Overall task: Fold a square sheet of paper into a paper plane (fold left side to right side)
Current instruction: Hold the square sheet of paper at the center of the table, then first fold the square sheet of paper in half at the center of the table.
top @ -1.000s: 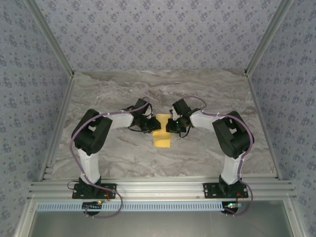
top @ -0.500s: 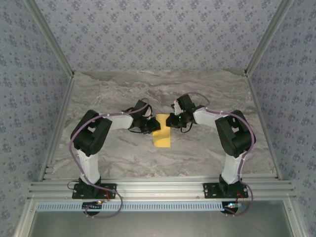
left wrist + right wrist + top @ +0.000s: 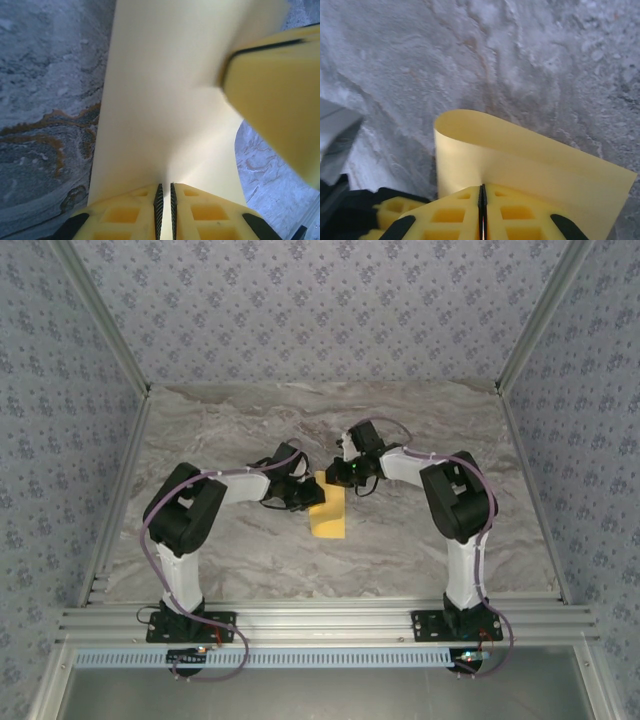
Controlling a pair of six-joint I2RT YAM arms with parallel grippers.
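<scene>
The grey marbled table (image 3: pixel 420 540) carries the square sheet of paper (image 3: pixel 329 518) near its middle, between our two arms. Our left gripper (image 3: pixel 305 498) is clamped on the sheet's left edge, and our right gripper (image 3: pixel 342 476) is shut on nothing, its tips against a flap that curls over. In the last second the right wrist has swung inward and farther from us, sliding over that flap. We judge the fold under way, with the crease not yet pressed.

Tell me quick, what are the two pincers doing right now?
Left pincer: shut on the yellow paper.
Right pincer: shut on nothing, its tips against the yellow paper.
</scene>
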